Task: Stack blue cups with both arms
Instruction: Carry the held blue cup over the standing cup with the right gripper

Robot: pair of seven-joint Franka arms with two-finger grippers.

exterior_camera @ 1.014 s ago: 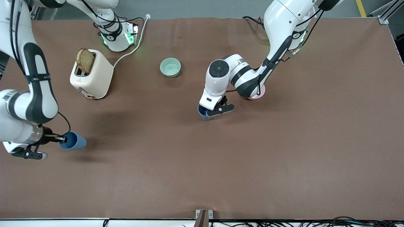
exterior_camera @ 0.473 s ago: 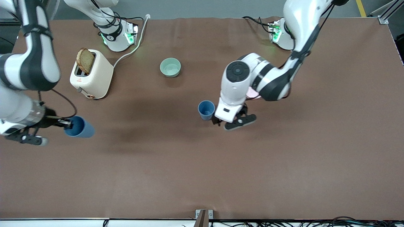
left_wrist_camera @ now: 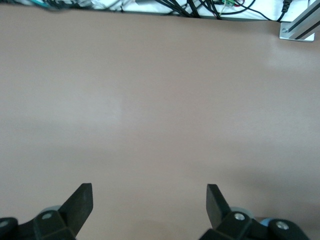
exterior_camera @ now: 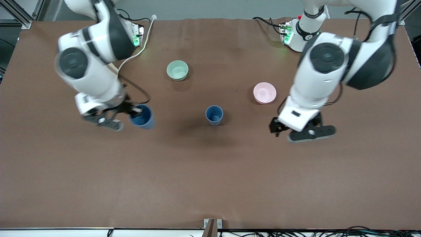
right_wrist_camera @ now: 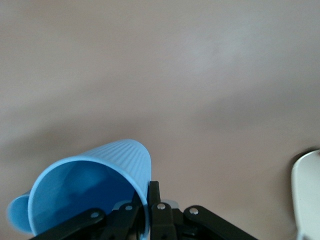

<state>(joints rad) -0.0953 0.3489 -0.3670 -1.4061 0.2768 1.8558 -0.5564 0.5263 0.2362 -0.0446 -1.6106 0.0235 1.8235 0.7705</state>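
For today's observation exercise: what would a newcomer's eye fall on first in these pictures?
Probably the right end effector, shut on the rim of a carried blue cup in the air toward the right arm's end of the table. Next, the second blue cup standing upright alone mid-table, with the pink bowl nearby. The left end effector hangs open and empty over bare table.

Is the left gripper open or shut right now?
Open. The left gripper shows its fingers spread wide with only bare table between them, holding nothing.
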